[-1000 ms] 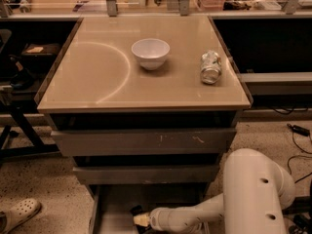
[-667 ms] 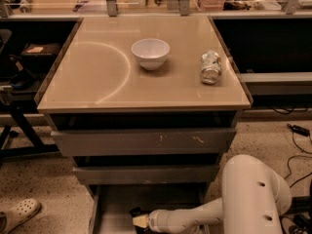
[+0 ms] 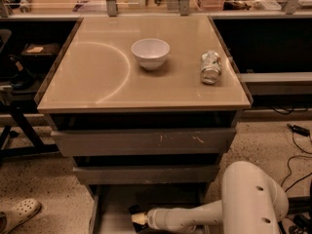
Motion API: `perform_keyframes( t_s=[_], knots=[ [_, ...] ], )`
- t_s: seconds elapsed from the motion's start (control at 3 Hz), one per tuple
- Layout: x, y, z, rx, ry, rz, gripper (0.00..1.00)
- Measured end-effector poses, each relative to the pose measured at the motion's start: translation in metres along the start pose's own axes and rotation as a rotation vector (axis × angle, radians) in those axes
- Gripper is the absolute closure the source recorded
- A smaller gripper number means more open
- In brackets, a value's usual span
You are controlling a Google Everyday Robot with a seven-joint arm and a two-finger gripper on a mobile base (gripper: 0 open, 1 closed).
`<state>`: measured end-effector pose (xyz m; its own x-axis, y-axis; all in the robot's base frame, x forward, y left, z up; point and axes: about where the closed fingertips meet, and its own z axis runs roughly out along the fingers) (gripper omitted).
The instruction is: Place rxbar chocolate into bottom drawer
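Note:
The bottom drawer (image 3: 109, 213) is pulled out at floor level, a shallow grey tray below two wider grey drawers. My gripper (image 3: 135, 213) is low inside it, near the middle of its floor, at the end of my white forearm (image 3: 185, 218), which reaches in from the right. A small dark shape (image 3: 132, 209) sits at the gripper's tip. I cannot tell whether it is the rxbar chocolate or part of the gripper. No bar shows on the tabletop.
A white bowl (image 3: 150, 52) and a silver-white can (image 3: 210, 67) lying on its side are on the tan tabletop (image 3: 87, 82). My white arm housing (image 3: 253, 199) stands right of the drawers. Cables (image 3: 297, 130) lie at the right and a shoe (image 3: 17, 214) at the lower left.

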<state>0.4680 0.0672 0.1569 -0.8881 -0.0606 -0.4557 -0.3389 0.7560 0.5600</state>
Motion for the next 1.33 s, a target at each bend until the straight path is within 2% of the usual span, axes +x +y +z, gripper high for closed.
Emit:
perform_keyframes(
  t_s=[0.33, 1.33],
  knots=[
    [-0.0008, -0.0004, 0.0003, 0.001, -0.001, 0.000, 0.82],
    [-0.0008, -0.0004, 0.0003, 0.000, -0.001, 0.000, 0.12]
  ],
)
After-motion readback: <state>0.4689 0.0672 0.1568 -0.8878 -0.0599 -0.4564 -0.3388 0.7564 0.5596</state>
